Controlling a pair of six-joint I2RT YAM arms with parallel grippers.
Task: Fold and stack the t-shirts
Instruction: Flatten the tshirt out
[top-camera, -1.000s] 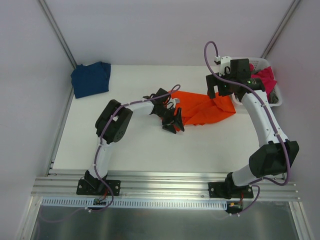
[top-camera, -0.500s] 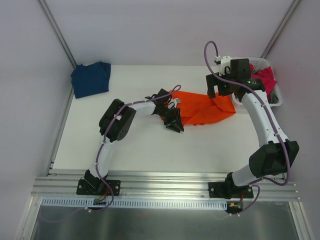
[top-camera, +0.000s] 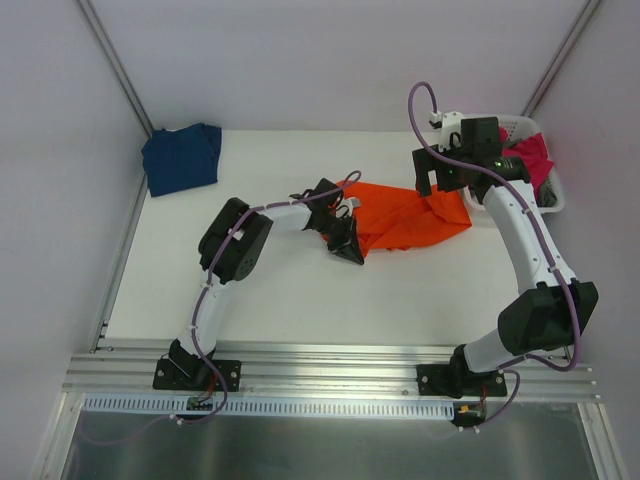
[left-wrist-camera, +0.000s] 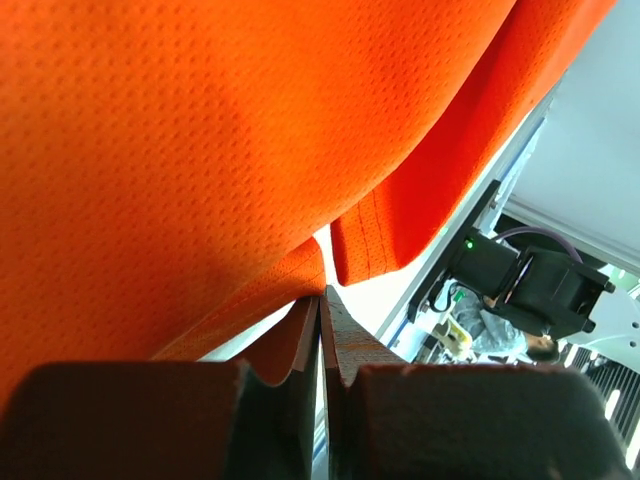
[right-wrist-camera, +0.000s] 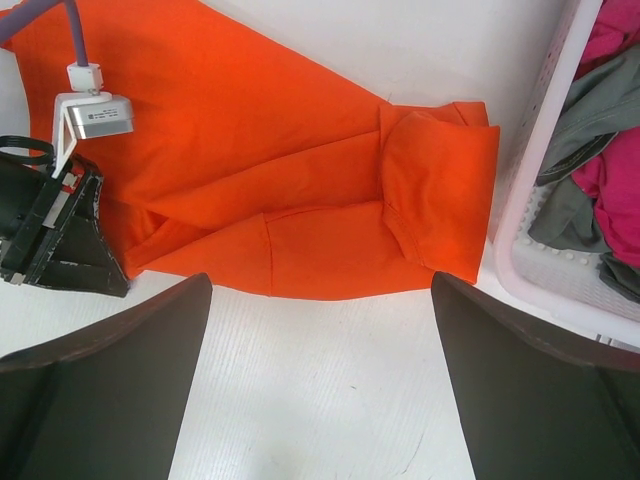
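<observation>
1. One bright orange short-sleeved cloth t-shirt (top-camera: 410, 218) lies rumpled mid-way across the white table (top-camera: 280, 300), its right end just beside the basket.
2. Left gripper (left-wrist-camera: 321, 300): fingers pressed together, by the orange hem at the shirt's left edge, holding nothing.
3. Right gripper (right-wrist-camera: 318, 290): hangs above the shirt's right end, fingers spread wide, holding nothing.
4. White slotted plastic basket (right-wrist-camera: 530, 200), far right corner: holds a magenta pink shirt (right-wrist-camera: 620, 30) and a grey shirt (right-wrist-camera: 590, 110), bunched together.
5. Navy blue t-shirt (top-camera: 182, 157): far left corner, well apart from the rest.
</observation>
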